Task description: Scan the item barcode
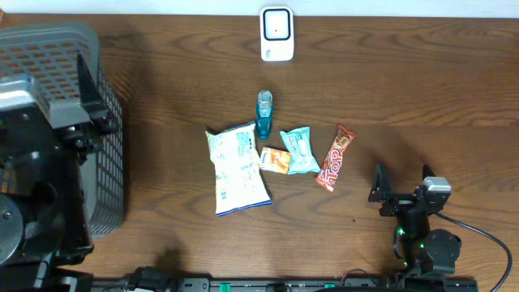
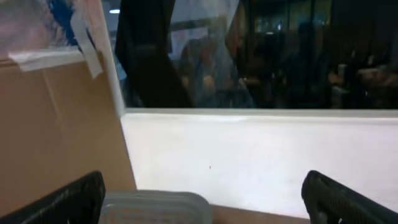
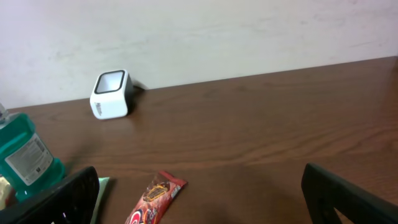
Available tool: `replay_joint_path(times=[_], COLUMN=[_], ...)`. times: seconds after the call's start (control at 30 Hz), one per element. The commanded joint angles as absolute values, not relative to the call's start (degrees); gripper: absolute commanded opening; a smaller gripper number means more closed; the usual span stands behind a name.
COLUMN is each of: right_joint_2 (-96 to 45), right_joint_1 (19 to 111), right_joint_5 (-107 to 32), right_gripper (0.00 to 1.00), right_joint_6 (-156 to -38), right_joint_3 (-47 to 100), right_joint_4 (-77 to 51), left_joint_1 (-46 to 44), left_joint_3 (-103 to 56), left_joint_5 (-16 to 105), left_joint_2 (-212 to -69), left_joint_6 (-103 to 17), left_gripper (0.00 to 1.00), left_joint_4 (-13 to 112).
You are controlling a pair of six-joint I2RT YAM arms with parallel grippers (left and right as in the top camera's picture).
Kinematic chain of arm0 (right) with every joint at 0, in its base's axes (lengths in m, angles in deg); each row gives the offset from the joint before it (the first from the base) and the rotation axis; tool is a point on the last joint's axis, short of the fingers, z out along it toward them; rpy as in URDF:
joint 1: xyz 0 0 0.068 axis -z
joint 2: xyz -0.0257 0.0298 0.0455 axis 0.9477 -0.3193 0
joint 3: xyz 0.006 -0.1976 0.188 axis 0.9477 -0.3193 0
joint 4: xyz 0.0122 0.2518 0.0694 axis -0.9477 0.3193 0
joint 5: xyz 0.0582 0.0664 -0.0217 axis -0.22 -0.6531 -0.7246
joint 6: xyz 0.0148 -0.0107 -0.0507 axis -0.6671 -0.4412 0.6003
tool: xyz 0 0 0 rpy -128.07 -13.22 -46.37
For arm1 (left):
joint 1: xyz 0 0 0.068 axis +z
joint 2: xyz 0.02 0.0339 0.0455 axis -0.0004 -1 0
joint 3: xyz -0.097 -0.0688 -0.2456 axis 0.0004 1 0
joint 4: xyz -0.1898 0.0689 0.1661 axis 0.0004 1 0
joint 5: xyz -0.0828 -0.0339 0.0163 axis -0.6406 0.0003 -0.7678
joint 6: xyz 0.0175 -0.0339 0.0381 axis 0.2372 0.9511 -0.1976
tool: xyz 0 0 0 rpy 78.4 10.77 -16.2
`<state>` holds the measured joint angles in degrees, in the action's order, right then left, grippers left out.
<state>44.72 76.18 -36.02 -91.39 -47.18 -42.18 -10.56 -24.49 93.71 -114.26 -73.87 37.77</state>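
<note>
5 small goods lie bunched in the middle of the wooden table [image 1: 422, 97], and neither arm holds any of them. A white and teal snack bag [image 1: 237, 169] lies flat at the left of the bunch. A blue bottle [image 1: 264, 113] stands upright just behind the bag's far right corner. A small orange packet [image 1: 276, 160] touches the bag's right edge, and a teal packet [image 1: 299, 150] lies against the orange one. A red candy bar [image 1: 336, 157] lies tilted at the right end, just beside the teal packet.

The white scanner [image 1: 276, 34] stands at the far edge of the table, well apart from the bunch.

The right gripper [image 1: 403, 185] sits low near the front right of the table, to the right of the candy bar and apart from it. Its jaws are spread wide with nothing between them. From its wrist camera the candy bar lies ahead on the wood, the bottle shows at the left edge, and the scanner stands far off by the wall.

The left gripper [image 2: 205, 202] is raised over the grey basket [image 1: 109, 162] at the left of the table. Its jaws are also spread wide and empty. Its camera sees the basket's rim low between the 2 fingers, with cardboard and a dark window beyond.
</note>
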Motion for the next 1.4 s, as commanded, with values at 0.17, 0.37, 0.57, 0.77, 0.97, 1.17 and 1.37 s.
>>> replay_joint_path(times=[0.17, 0.37, 0.57, 0.77, 0.97, 1.17, 1.37], right_joint_2=[45.0, 45.0, 45.0, 45.0, 44.9, 44.9, 44.9], right_joint_1=[76.0, 76.0, 76.0, 76.0, 76.0, 76.0, 76.0], right_joint_5=[-36.0, -36.0, -35.4, -33.6, -38.1, -61.3, -78.3], right_gripper=[0.99, 0.99, 0.99, 0.99, 0.99, 0.99, 0.99], right_joint_6=[-90.9, -90.9, -90.5, -90.5, -95.0, -124.2, -133.3], right_joint_3=[-47.3, -47.3, -47.3, -47.3, -47.3, -47.3, -47.3], right_joint_4=[-42.1, -42.1, -42.2, -41.9, -42.6, -43.3, -42.5], left_joint_1=[-10.4, -10.4, -10.3, -10.3, -11.5, -11.6, -12.2], left_joint_3=[-24.8, -22.4, -18.6, -13.6, -11.2, -9.0, -8.9], left_joint_5=[90.8, 81.5, 81.4, 78.2, 71.9, 72.0, 71.9], left_joint_2=[-106.9, -96.4, -86.7, -78.2, -73.7, -69.9, -68.6], left_joint_6=[-72.1, -71.6, -65.3, -63.9, -63.9, -63.9, -63.9], left_gripper=[0.99, 0.99, 0.99, 0.99, 0.99, 0.99, 0.99], left_joint_4=[39.9, 43.1, 43.2, 43.4, 45.0, 45.4, 45.8])
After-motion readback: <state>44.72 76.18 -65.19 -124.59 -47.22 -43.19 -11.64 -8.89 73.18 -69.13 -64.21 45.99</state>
